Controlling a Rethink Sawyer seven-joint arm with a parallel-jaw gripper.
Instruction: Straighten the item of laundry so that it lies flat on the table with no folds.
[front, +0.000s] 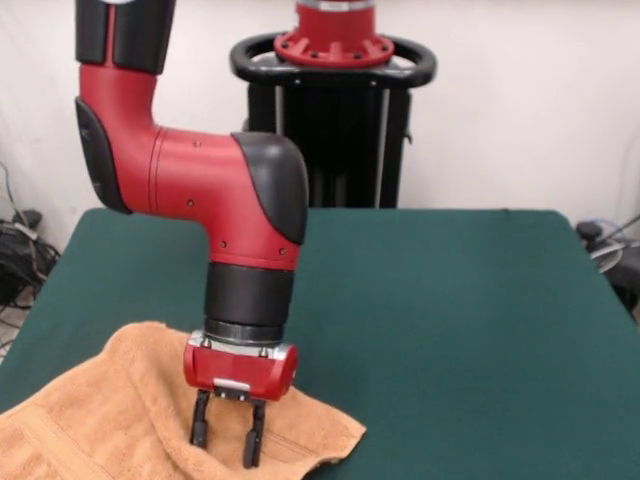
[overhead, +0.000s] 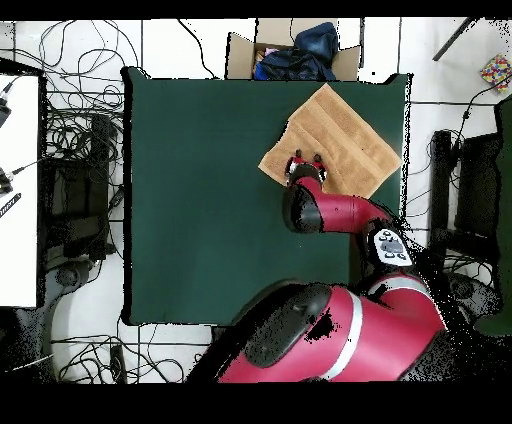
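Observation:
The orange-tan towel (front: 100, 420) lies at the near left corner of the green table (front: 450, 320) in the front view and runs past the picture's lower edge. From overhead the towel (overhead: 340, 135) lies turned like a diamond at the table's (overhead: 220, 200) far right corner, with a fold line across it. One corner reaches the table's right edge. My gripper (front: 227, 440) points down over the towel's right part, with its two fingers apart and nothing between them. From overhead the gripper (overhead: 307, 160) is over the towel's near left edge.
The black pedestal (front: 335, 110) stands behind the table. Overhead, a cardboard box (overhead: 290, 50) with dark blue cloth sits just beyond the far edge. Cables (overhead: 75, 120) and a white surface (overhead: 18, 200) lie to the left.

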